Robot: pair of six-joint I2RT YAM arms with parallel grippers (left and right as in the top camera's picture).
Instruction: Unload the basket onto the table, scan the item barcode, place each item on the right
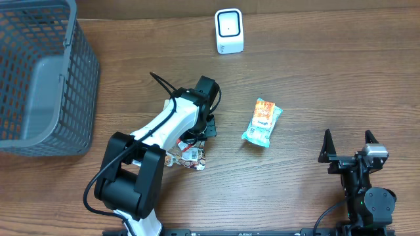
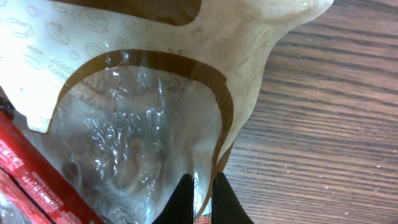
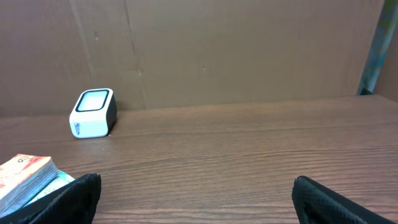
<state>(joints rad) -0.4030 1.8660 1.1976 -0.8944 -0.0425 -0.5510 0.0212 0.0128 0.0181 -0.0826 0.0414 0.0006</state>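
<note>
Two arms work at the table (image 1: 315,65), and only the left one is engaged with anything. The left claw (image 2: 199,191) is drawn in narrow, its two black fingertips nipping the lower edge of a clear-windowed pouch (image 2: 143,118) that has a cream printed border and a brown outline. The pouch fills most of the left wrist view and blocks sight of whatever lies past it on that side. A red printed strip (image 2: 37,177) shows at the lower left of that view; whether it belongs to the pouch or to a separate wrapper cannot be told. From overhead, the pouch sits low on the table toward the front, beneath the folded left arm (image 1: 167,124). The arm covers most of it, leaving only a crumpled red-and-white corner visible beside the left claw. The scanner (image 1: 229,31), a small white box with a dark-framed window, stands upright near the far edge of the table, well apart from the pouch. An orange-and-teal snack packet (image 1: 261,122) lies flat between the two arms, just to the right of the left arm and apart from it. A grey mesh basket (image 1: 82,98) occupies the far left corner, near the left arm but not touching it. The right claw (image 1: 349,145) is spread wide and grips nothing, parked at the front right with its fingers pointing toward the far edge. A brown board (image 3: 249,50) backs the table behind the scanner.
</note>
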